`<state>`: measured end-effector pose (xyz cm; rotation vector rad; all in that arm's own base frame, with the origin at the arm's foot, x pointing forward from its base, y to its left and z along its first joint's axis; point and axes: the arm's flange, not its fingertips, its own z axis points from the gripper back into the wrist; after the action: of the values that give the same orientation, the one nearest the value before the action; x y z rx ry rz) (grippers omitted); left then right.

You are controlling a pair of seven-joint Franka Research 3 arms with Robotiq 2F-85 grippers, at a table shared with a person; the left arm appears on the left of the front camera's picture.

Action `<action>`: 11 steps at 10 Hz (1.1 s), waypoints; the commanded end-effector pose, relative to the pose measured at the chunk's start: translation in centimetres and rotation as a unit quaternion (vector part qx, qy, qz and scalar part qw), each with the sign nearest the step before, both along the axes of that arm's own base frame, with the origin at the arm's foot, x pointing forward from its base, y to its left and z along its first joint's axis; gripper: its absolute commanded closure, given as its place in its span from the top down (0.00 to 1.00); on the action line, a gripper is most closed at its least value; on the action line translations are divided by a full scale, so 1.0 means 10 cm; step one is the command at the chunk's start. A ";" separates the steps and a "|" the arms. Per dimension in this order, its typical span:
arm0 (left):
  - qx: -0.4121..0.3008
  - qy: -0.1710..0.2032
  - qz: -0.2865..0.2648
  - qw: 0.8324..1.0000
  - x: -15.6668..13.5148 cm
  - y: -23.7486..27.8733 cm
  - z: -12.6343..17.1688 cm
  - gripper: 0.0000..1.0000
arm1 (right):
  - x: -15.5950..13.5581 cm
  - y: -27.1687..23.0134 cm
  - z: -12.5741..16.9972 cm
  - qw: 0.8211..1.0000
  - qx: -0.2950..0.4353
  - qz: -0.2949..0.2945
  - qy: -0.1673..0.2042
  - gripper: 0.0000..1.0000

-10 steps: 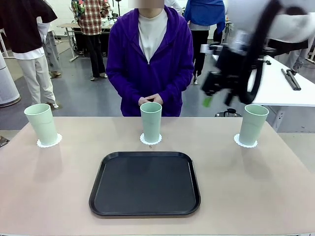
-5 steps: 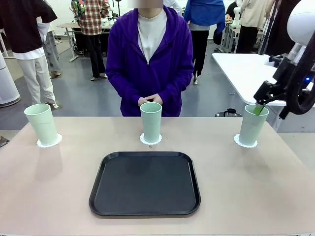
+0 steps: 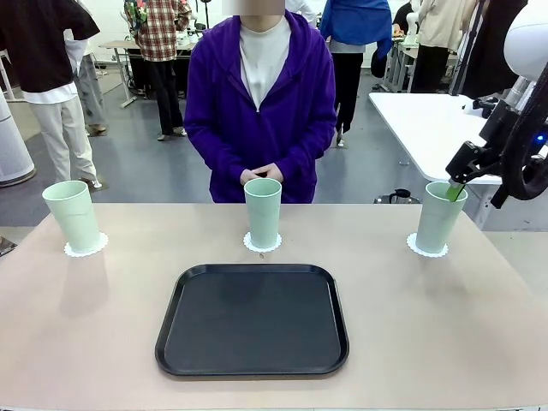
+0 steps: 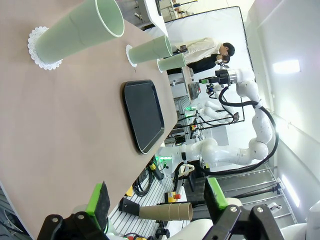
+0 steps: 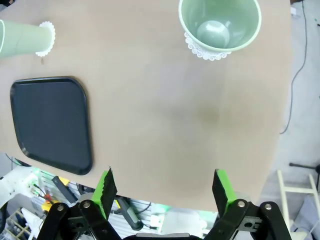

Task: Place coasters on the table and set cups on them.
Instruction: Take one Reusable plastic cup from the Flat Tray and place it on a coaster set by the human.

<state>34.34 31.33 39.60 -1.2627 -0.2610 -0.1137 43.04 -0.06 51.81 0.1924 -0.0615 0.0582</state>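
Three mint-green cups stand upright on white scalloped coasters along the far side of the beige table [image 3: 428, 325]: a left cup [image 3: 72, 216] on its coaster [image 3: 86, 248], a middle cup [image 3: 263, 212] on its coaster [image 3: 262, 245], and a right cup [image 3: 440, 217] on its coaster [image 3: 426, 249]. My right gripper [image 3: 458, 184] hangs open higher than the right cup and well short of it, on the near side. From above, that cup [image 5: 220, 22] is empty, and nothing sits in the right gripper [image 5: 164, 189]. My left gripper [image 4: 156, 196] is open and empty, back from the table's edge, with the left cup [image 4: 80, 31] far ahead.
A black tray [image 3: 252, 318] lies bare in the table's middle front. A person in a purple hoodie stands at the far side with hands [image 3: 261, 175] clasped behind the middle cup. A white table [image 3: 437, 128] stands at the back right.
My right arm swung from above the table's right half out to the right edge, then settled short of the right cup. Cups, coasters and tray have not moved.
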 end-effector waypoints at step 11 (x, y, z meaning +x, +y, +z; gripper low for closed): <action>0.002 -0.002 0.002 1.000 -0.01 0.00 0.02 1.00 | -0.30 -2.11 -0.98 0.811 0.580 -0.083 0.002 1.00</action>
<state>34.33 31.36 39.58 -1.2628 -0.2612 -0.1133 39.76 -20.52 41.82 1.4147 -0.1071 -0.2050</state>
